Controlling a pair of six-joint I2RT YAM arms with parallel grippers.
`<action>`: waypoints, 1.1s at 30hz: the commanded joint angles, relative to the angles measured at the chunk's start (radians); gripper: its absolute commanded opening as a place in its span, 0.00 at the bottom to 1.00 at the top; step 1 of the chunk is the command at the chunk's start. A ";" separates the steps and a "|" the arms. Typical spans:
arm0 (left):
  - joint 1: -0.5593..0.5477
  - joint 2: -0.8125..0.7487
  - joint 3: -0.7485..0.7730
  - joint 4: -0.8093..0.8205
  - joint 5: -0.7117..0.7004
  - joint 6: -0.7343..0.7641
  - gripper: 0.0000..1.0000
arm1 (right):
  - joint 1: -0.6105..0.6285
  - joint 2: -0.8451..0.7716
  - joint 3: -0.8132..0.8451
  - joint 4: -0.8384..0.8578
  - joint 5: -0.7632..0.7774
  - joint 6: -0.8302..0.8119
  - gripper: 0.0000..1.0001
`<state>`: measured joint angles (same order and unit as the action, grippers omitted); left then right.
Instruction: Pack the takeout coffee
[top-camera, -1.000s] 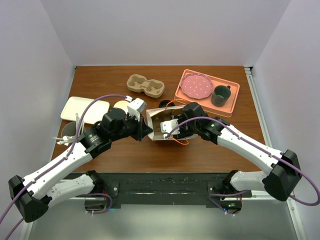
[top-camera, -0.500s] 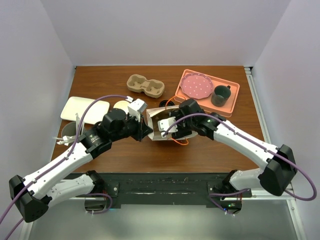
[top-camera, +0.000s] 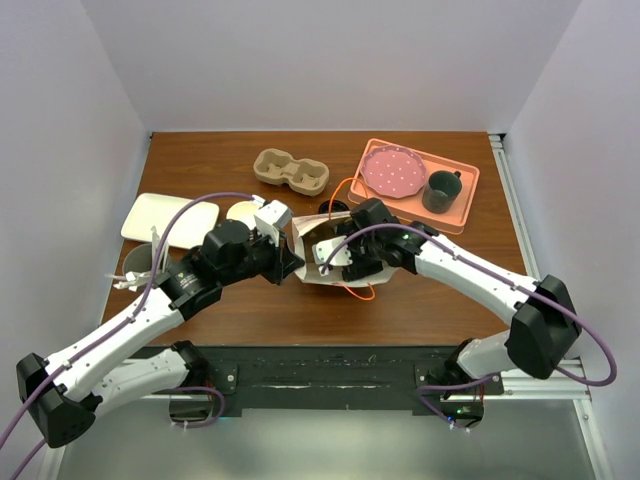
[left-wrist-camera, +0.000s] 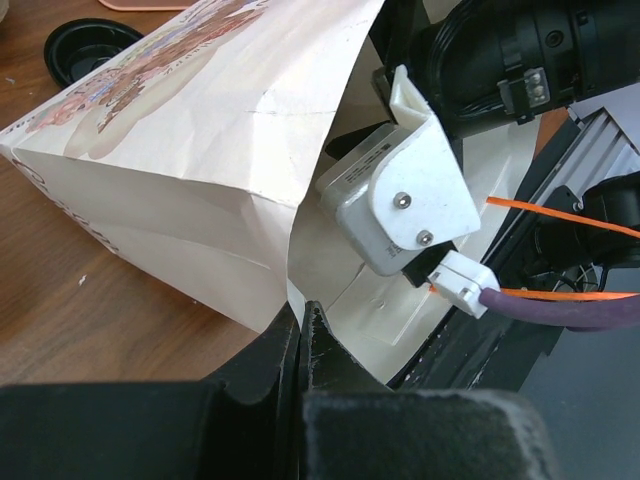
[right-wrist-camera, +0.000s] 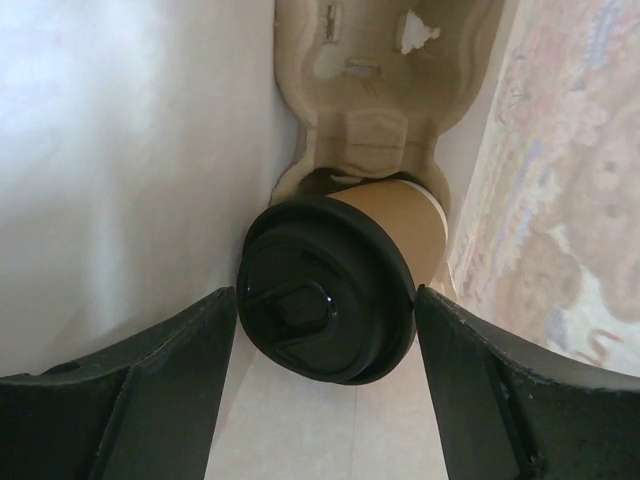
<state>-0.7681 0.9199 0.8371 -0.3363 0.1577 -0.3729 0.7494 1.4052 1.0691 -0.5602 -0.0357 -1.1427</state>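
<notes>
A white paper bag (top-camera: 312, 268) stands upright mid-table, mouth up; it also shows in the left wrist view (left-wrist-camera: 180, 150). My left gripper (top-camera: 288, 262) is shut on the edge of the bag's mouth (left-wrist-camera: 300, 325) and holds it open. My right gripper (top-camera: 338, 260) reaches inside the bag. In the right wrist view the takeout coffee (right-wrist-camera: 405, 225), tan with a black lid, sits between my right gripper's (right-wrist-camera: 326, 292) jaws, which touch the lid on both sides. The cup's base rests in a pulp carrier (right-wrist-camera: 375, 60) deep in the bag.
A second pulp carrier (top-camera: 290, 172) lies at the back. A pink tray (top-camera: 455, 212) at back right holds a dotted plate (top-camera: 393, 172) and a dark mug (top-camera: 441, 191). A white plate (top-camera: 168, 218) and white cups (top-camera: 135, 262) are at left. A loose black lid (left-wrist-camera: 90, 45) lies behind the bag.
My right arm has pushed further left into the bag. The bag has tilted slightly. My left gripper keeps its hold on the bag's edge.
</notes>
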 joint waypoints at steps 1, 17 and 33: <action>-0.003 -0.026 -0.003 0.069 0.014 0.032 0.00 | -0.005 0.021 0.048 0.000 0.022 -0.014 0.76; -0.003 -0.024 0.005 0.065 0.000 0.051 0.00 | -0.021 0.071 0.097 -0.087 0.019 -0.031 0.52; -0.003 -0.035 -0.015 0.069 0.006 0.049 0.00 | -0.053 0.117 0.153 -0.152 0.019 -0.074 0.75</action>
<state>-0.7681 0.9096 0.8318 -0.3256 0.1574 -0.3473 0.7055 1.5059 1.1904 -0.6609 -0.0174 -1.1912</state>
